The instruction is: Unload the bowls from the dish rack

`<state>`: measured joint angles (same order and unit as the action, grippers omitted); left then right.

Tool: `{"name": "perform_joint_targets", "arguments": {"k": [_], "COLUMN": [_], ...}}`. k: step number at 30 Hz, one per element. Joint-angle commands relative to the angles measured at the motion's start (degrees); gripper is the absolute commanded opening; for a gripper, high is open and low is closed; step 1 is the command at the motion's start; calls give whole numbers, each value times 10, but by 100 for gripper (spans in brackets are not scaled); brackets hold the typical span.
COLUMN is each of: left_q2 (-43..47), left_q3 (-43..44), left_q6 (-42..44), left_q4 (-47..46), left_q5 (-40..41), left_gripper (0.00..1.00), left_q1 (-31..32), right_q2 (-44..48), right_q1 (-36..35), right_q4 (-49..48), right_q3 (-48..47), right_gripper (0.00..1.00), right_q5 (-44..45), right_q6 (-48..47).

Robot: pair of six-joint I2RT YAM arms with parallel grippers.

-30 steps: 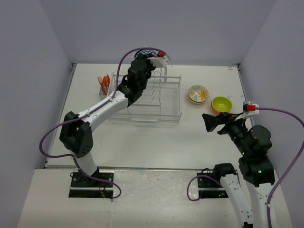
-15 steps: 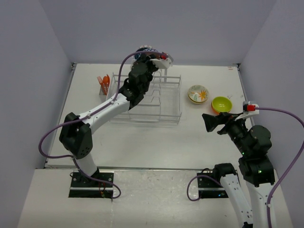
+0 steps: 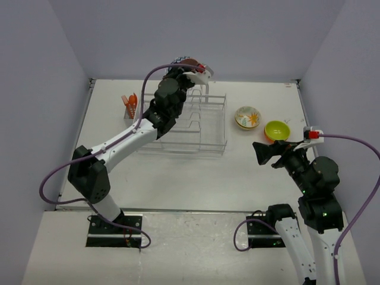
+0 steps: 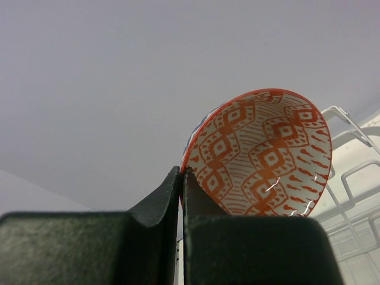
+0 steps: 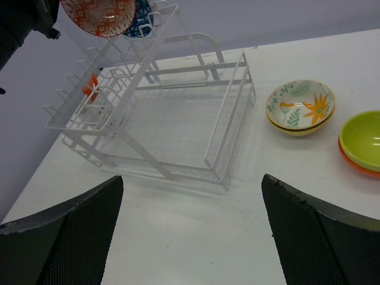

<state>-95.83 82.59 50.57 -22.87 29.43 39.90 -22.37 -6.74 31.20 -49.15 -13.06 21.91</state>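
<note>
My left gripper (image 4: pixel 181 172) is shut on the rim of a bowl (image 4: pixel 261 154) that is white inside with an orange-red diamond pattern. It holds the bowl in the air above the back of the white wire dish rack (image 3: pixel 196 127). The same bowl shows at the top left of the right wrist view (image 5: pixel 98 10), with a dark blue patterned bowl (image 5: pixel 142 19) right beside it over the rack's upright section (image 5: pixel 148 65). A cream floral bowl (image 5: pixel 300 107) and a yellow-green bowl (image 5: pixel 362 139) stacked in an orange-red one stand on the table right of the rack. My right gripper (image 5: pixel 193 237) is open and empty.
A small cup with orange utensils (image 3: pixel 130 105) stands at the rack's left end. The rack's flat basket (image 5: pixel 178 124) holds nothing. Bare white table (image 3: pixel 237 172) lies between the rack and my right gripper (image 3: pixel 264 153). Walls close in the back and both sides.
My left gripper has risen a little and drawn slightly back with the orange-patterned bowl in it. The right arm has not moved.
</note>
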Motion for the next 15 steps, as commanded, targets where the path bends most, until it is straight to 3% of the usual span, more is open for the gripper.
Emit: {"name": "perform_joint_targets", "arguments": {"k": [1,15], "left_q2": [44,69], "left_q3": [-1,-26], "left_q6": [-16,-61], "left_q4": [-47,-37], "left_q5": [-10,-21], "left_gripper": [0,0], "left_q1": [4,8], "right_q2": [-7,-31], "right_q1": [1,0], "right_q4": [-25,-28], "right_q3": [2,-3], "right_gripper": [99,99], "right_q5": [-10,-21], "right_q6": [-8,-9]}}
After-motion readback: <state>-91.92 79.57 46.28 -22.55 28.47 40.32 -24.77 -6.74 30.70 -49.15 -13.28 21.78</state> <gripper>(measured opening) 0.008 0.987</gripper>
